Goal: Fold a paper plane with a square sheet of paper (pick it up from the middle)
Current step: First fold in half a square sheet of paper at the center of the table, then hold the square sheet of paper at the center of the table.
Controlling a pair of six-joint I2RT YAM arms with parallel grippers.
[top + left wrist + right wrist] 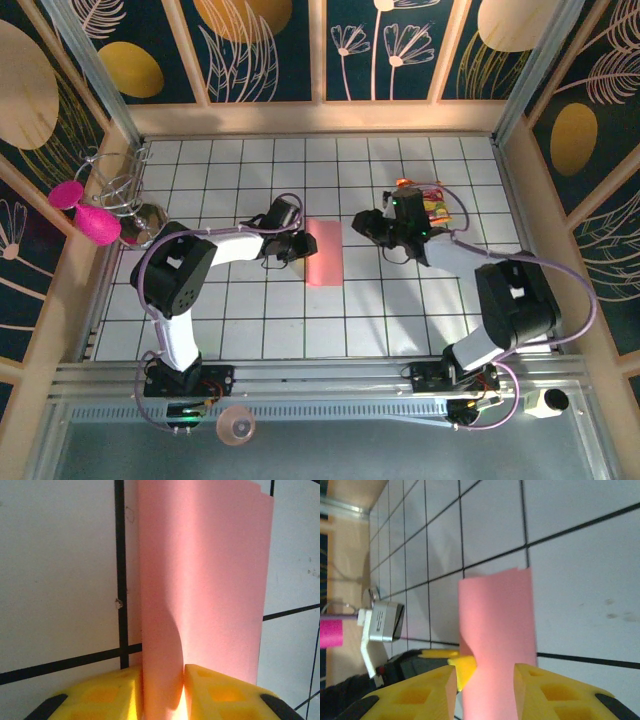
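Note:
The square sheet of paper (324, 252) is salmon pink and folded over into a tall narrow strip at the middle of the tiled table. My left gripper (300, 247) is at its left edge. In the left wrist view the yellow fingers (107, 692) have a curled layer of the sheet (205, 580) between them, and my left gripper (162, 682) is part open. My right gripper (366, 229) hovers just right of the strip, apart from it. It stands open (485, 672), with the paper (497, 615) seen beyond its gap and a finger of my left gripper at the sheet's far side.
A red-and-yellow snack packet (433, 204) lies behind the right wrist. At the far left stand a wire rack (118, 188), magenta discs (98, 226) and a metal cup (150, 222). Wooden walls ring the table.

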